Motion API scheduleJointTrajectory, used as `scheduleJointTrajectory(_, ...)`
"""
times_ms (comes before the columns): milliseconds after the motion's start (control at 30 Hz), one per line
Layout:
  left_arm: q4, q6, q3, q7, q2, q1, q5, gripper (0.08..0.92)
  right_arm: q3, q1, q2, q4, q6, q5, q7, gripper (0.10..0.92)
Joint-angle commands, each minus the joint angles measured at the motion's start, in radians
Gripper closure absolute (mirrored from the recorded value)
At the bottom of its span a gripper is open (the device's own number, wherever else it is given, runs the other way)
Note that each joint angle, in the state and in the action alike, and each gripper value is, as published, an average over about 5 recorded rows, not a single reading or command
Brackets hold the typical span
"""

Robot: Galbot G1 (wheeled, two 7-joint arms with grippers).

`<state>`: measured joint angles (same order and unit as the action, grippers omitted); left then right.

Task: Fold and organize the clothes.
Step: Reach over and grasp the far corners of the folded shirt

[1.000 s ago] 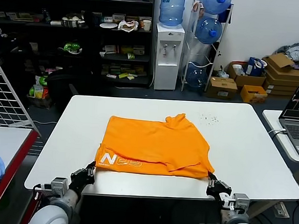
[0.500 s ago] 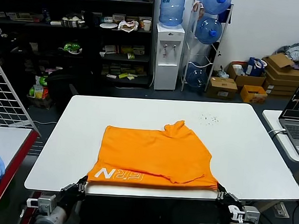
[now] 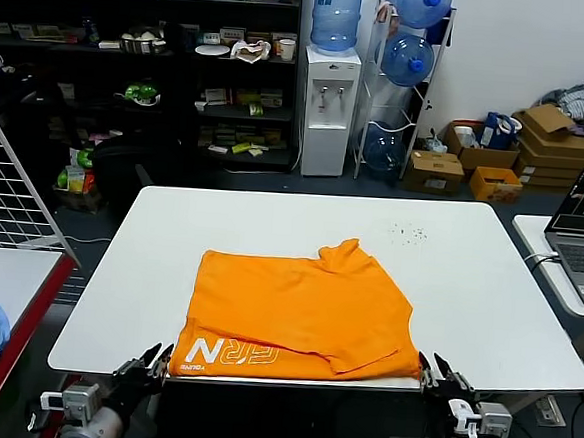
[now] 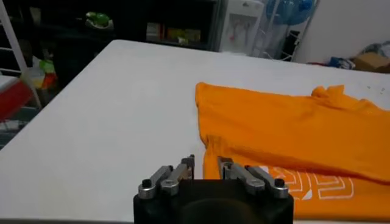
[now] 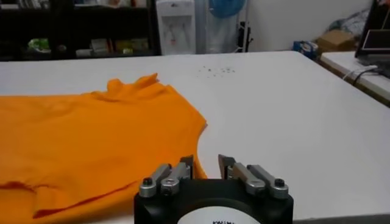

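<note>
The T-shirt is soft matt orange cloth, lightly creased, with flat white printed lettering. The table is smooth, faintly sheened white. Both grippers, left and right, have dull grey metal fingers on black housings.

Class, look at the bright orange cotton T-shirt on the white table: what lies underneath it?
The bright orange cotton T-shirt lies folded on the white table, its lettered near edge at the table's front rim. Only tabletop shows around it; anything under the cloth is covered.
</note>
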<state>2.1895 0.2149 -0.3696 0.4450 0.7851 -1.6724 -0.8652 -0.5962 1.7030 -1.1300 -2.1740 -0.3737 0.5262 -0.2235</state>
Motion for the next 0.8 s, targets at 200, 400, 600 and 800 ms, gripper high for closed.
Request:
scheduleJointTrajectory(200, -0.176, 0.049, 0.147, 0.023, -0.027, 0.513, -0.208, 0.445, 0.100, -0.429, 0.111, 0.085, -0.094, 0.186, -0.038, 0.335)
scheduleJointTrajectory(400, -0.434, 0.087, 0.359, -0.028, 0.016, 0.858, -0.268, 0.271, 0.293, -0.817, 0.081, 0.373, -0.140, 0.270, -0.130, 0.172)
scheduleJointTrajectory(600, -0.672, 0.168, 0.495, -0.094, 0.087, 1.048, -0.338, 0.113, 0.421, -1.056, -0.013, 0.673, -0.205, 0.300, -0.180, 0.106)
scheduleJointTrajectory(800, -0.822, 0.172, 0.551, -0.144, 0.150, 1.132, -0.289, 0.079, 0.442, -1.133, -0.063, 0.844, -0.240, 0.298, -0.166, 0.104)
